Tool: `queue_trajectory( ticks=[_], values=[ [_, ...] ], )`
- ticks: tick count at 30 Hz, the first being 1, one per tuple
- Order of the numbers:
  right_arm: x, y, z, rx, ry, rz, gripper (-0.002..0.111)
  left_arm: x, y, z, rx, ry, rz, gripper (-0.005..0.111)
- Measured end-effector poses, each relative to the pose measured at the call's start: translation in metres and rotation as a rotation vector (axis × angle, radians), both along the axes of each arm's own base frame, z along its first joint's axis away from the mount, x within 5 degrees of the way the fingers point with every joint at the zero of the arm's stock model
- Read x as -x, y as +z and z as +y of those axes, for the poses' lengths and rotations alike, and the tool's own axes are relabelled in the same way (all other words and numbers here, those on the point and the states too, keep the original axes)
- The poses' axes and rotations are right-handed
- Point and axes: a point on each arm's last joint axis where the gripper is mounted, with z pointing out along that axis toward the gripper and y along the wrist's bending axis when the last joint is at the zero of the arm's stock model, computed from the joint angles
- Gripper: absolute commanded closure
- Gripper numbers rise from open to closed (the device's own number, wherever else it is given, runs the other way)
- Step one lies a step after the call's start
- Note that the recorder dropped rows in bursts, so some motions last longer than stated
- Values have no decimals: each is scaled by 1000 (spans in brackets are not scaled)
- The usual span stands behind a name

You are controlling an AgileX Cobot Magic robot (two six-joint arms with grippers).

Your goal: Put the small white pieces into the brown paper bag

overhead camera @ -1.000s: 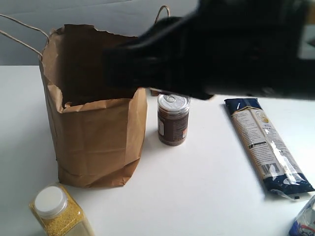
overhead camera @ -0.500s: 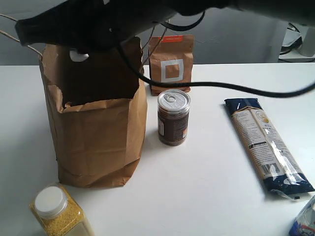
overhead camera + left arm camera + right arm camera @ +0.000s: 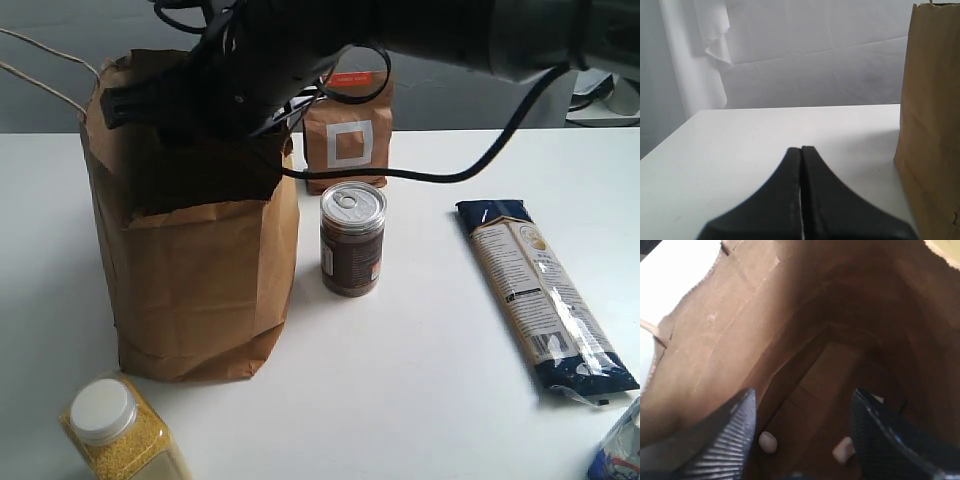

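The brown paper bag [image 3: 200, 270] stands on the left of the white table, and its side also shows in the left wrist view [image 3: 932, 125]. My right arm [image 3: 300, 50] reaches across to the bag's mouth. In the right wrist view the right gripper [image 3: 802, 392] hangs open over the bag's inside with nothing between its ribbed fingers [image 3: 730, 430]. Two small white pieces lie on the bag's floor, one [image 3: 768, 442] near one finger and one [image 3: 844, 450] near the other. A pale bit [image 3: 879, 399] peeks past the finger's edge. My left gripper [image 3: 801, 150] is shut and empty, well above the table beside the bag.
A brown can with a pull-tab lid [image 3: 352, 240] stands just right of the bag. Behind it is a small brown pouch with a white square [image 3: 347, 135]. A long pasta packet [image 3: 540, 290] lies at the right, a jar of yellow grains [image 3: 120, 430] at front left, a blue-white packet [image 3: 620, 450] at the corner.
The right arm swept left from above the can to the bag. Half a second ago a white piece showed at its tip above the bag; now the gripper sits lower, open and empty.
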Motion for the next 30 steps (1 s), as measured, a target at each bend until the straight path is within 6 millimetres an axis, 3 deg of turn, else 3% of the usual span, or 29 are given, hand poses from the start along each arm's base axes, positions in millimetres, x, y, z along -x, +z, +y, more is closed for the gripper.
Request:
queue_trajectory(
  ticks=[4, 6, 11, 14, 16, 19, 25, 30],
  values=[
    [1, 0, 0, 7, 9, 10, 83, 0, 0, 0, 0, 0, 0, 107],
    [6, 7, -3, 8, 17, 9, 108, 0, 0, 0, 0, 0, 0, 107],
    [42, 55, -20, -21, 83, -85, 108, 0, 0, 0, 0, 0, 0, 107],
    [51, 71, -32, -3, 78, -122, 108, 0, 0, 0, 0, 0, 0, 107],
    [58, 76, -51, 0, 57, -122, 108, 0, 0, 0, 0, 0, 0, 107],
    [64, 76, -74, 16, 24, -139, 108, 0, 0, 0, 0, 0, 0, 107],
    [86, 60, -144, -7, -57, -149, 108, 0, 0, 0, 0, 0, 0, 107],
    [89, 18, -219, -44, -176, -118, 108, 0, 0, 0, 0, 0, 0, 107]
  ],
)
